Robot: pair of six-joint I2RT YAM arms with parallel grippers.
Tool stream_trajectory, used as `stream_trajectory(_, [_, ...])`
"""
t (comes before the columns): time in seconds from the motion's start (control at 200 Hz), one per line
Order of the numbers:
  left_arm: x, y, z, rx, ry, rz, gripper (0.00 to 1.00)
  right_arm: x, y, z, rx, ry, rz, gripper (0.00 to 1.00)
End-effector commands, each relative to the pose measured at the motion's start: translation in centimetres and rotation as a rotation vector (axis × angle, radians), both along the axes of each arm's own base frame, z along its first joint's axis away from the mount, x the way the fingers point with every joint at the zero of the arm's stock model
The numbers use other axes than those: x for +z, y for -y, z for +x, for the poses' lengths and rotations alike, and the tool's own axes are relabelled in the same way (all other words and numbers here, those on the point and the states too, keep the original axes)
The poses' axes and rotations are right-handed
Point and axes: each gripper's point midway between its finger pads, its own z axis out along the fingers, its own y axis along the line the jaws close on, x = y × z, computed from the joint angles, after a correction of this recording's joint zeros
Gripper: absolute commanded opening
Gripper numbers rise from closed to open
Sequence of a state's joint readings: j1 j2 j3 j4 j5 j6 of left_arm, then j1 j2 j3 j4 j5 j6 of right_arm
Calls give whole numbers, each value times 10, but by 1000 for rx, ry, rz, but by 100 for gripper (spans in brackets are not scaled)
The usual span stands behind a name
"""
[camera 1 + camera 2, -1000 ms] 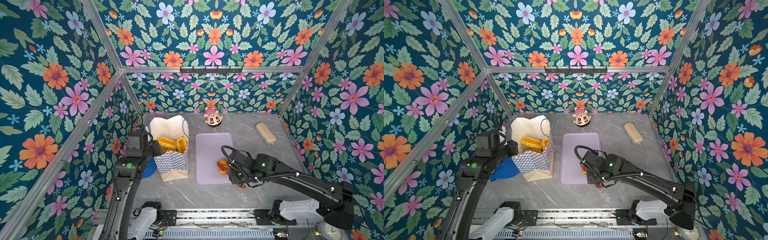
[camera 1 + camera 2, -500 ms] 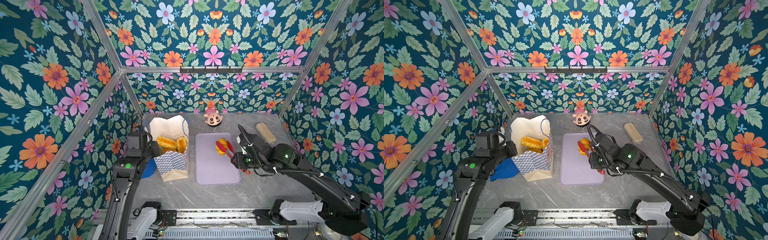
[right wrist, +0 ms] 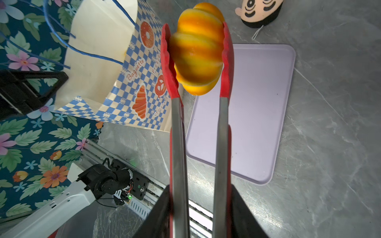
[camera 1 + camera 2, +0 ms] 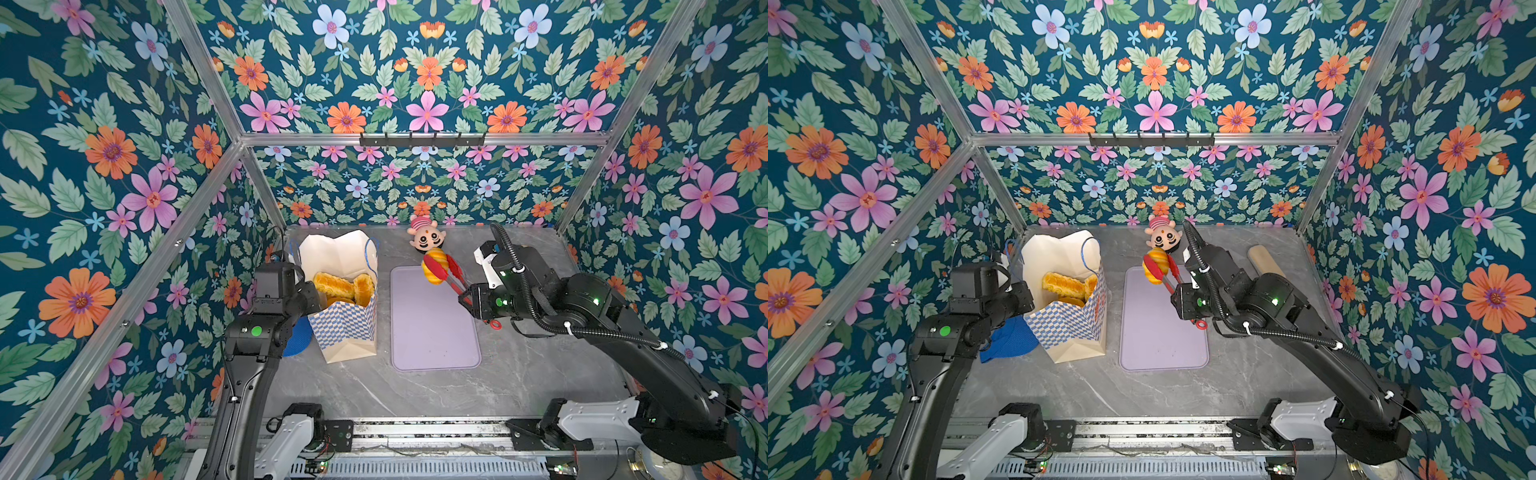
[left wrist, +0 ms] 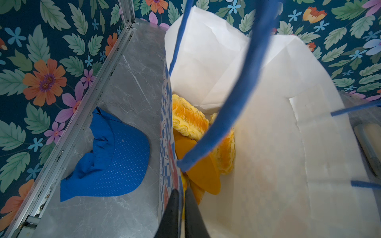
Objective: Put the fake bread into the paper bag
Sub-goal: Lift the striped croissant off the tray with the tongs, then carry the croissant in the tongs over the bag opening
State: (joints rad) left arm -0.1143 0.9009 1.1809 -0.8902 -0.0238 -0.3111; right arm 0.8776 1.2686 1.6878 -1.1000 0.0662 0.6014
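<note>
- Tool state: the right gripper (image 3: 199,190) is clamped on the two handles of the tongs (image 3: 178,134). The red tong tips pinch the striped loaf (image 3: 196,51) by its sides.
- Position: the striped loaf hangs in the air over the far edge of the tray (image 4: 432,332), near the doll head (image 4: 426,239). It is well apart from the paper bag (image 4: 347,332).
- Bag support: the left gripper (image 5: 181,196) is pressed together on the bag wall on its own side, one finger inside and one outside. Other loaves (image 5: 187,117) lie in the bag.
- Slip hazard: the striped loaf is glossy and rounded and is held at the tips only. A jolt, or any slackening of the squeeze, would probably let it roll out onto the tray or the table (image 4: 415,395).
- Snag hazard: a blue cord handle (image 5: 237,103) arches across the bag mouth. Tongs entering beneath it could hook the cord and drag the bag.
- Collision hazard: the bag walls stand tall. A low approach would drive the tongs into the paper, creasing or tipping the bag. The thin pinch on the wall may slide or tear.
- Overfill hazard: the loaves sit high on one side. A release above them could bounce the new one toward the rim.
- Stray contact: the height gap over the doll head cannot be judged, so a low sweep may knock it.
</note>
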Motion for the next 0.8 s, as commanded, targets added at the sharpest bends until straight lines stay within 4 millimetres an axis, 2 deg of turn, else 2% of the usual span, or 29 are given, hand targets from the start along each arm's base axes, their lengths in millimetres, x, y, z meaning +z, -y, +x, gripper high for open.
stream_trajectory(0.0, [1,0,-1,-3,-3,-1,10,23,-13,5,50,66,54,41])
stream_trajectory(0.395, [1,2,0,-7,-2,-11,9,91,-55,6,222,199,243,40])
stream_trajectory(0.63, [1,2,0,-6,-1,-9,9,123,-84,6,328,241,332,40])
stream_trajectory(0.795, [0,2,0,-6,-2,-12,9,137,-107,10,383,236,369,39])
